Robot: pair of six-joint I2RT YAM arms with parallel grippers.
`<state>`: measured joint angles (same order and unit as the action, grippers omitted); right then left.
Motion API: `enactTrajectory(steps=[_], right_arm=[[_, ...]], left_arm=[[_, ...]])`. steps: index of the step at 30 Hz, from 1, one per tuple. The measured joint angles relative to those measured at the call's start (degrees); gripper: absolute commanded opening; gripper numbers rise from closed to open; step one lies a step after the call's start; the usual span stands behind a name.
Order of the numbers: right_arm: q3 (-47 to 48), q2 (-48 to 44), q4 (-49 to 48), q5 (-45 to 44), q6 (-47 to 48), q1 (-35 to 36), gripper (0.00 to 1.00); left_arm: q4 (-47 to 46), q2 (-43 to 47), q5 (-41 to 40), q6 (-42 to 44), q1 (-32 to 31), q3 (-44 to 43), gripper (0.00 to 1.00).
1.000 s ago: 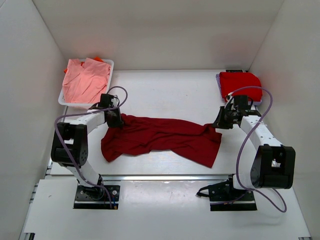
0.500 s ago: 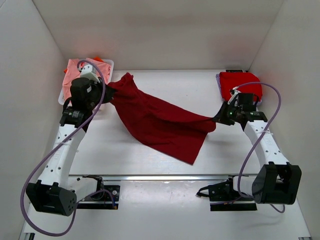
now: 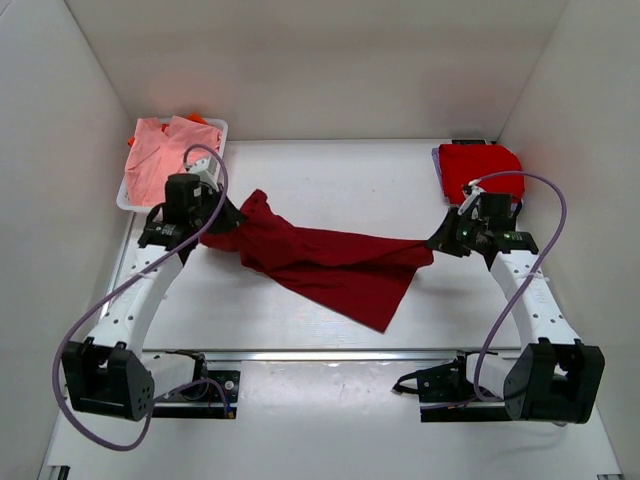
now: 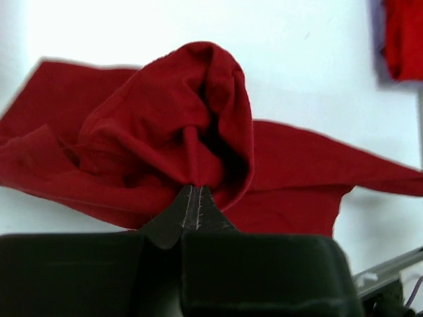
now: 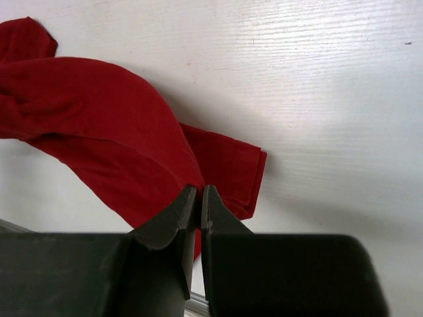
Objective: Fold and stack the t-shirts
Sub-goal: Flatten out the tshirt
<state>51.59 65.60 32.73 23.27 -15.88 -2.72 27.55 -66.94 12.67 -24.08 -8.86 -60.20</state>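
Left gripper [image 3: 218,224] dropped back from upper left, and with right gripper [image 3: 441,243] it's pinching the maroon t-shirt [image 3: 330,265] stretched mid-frame, not folded yet; bright red t-shirt [image 3: 484,168] looks folded upper right, salmon pink t-shirt [image 3: 165,160] waiting upper left.

Your left arm [image 3: 135,300] and right arm [image 3: 530,290]: white, black and lilac.
Each of your arms has white tubular links between chunky black joint housings [image 3: 100,382], a lilac cable [image 3: 540,176] looping loosely alongside, and a black base plate [image 3: 195,392]. Your wrist cameras show black tapered fingers [image 5: 173,228] on a blocky black body.
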Motion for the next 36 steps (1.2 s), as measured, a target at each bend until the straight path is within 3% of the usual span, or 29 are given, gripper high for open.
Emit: enactTrajectory(steps=[6,8,9,10,13,27,36], right_arm=[[-0.39,2.82,0.15,0.0,1.33,-0.61,0.0],[-0.37,5.14,0.28,-0.22,2.08,-0.68,0.0],[-0.37,6.54,0.46,-0.35,2.43,-0.68,0.0],[-0.37,7.65,0.61,-0.52,2.64,-0.59,0.0],[-1.01,9.2,0.44,-0.79,2.89,-0.28,0.0],[-2.95,9.62,-0.72,-1.16,3.06,0.02,0.0],[-3.13,10.62,-1.27,-1.16,3.02,0.46,0.0]], left_arm=[[-0.87,-4.59,0.83,0.11,0.55,11.5,0.04],[-1.01,-6.16,0.68,0.26,0.66,14.53,0.15],[-1.29,-6.82,0.81,0.39,0.87,15.69,0.3],[-1.53,-7.34,0.94,0.74,0.96,16.55,0.38],[-2.89,-7.89,1.49,0.55,1.05,17.97,0.48],[-10.99,4.85,1.9,-2.62,1.64,22.47,0.51],[-13.14,5.51,2.78,-3.5,0.81,24.74,0.54]])
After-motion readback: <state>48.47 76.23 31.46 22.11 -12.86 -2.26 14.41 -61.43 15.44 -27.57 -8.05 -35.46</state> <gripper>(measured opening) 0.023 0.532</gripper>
